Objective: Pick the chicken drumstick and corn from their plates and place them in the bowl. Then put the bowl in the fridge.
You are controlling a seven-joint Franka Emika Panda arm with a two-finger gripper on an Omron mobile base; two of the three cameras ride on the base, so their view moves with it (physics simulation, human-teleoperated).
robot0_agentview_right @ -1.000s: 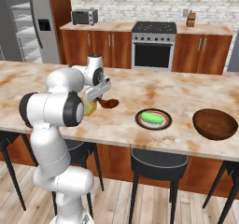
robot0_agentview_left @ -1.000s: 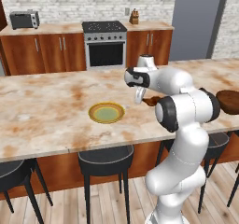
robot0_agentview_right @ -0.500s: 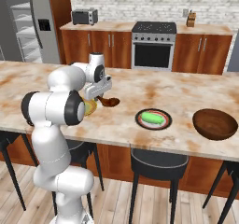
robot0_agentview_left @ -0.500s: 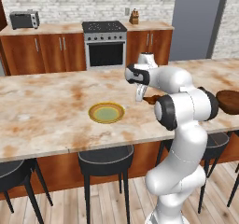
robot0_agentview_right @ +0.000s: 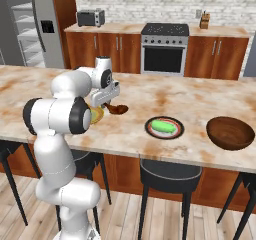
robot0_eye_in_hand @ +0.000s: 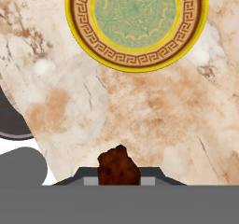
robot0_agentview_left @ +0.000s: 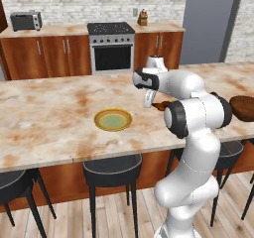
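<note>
Claw carrying the chicken drumstick above the marble tabletop (robot0_agentview_left: 49, 118).

The brown wooden bowl (robot0_agentview_right: 230, 133) sits far along the tabletop from the claw (robot0_agentview_right: 108, 102), with the black-rimmed plate (robot0_agentview_right: 164, 128) and its green corn (robot0_agentview_right: 163, 126) between them. The yellow-rimmed plate (robot0_eye_in_hand: 136, 22) lies bare just beside the claw. The claw is closed on the chicken drumstick (robot0_eye_in_hand: 118, 167), which juts from between its fingers, clear of the tabletop.
</note>
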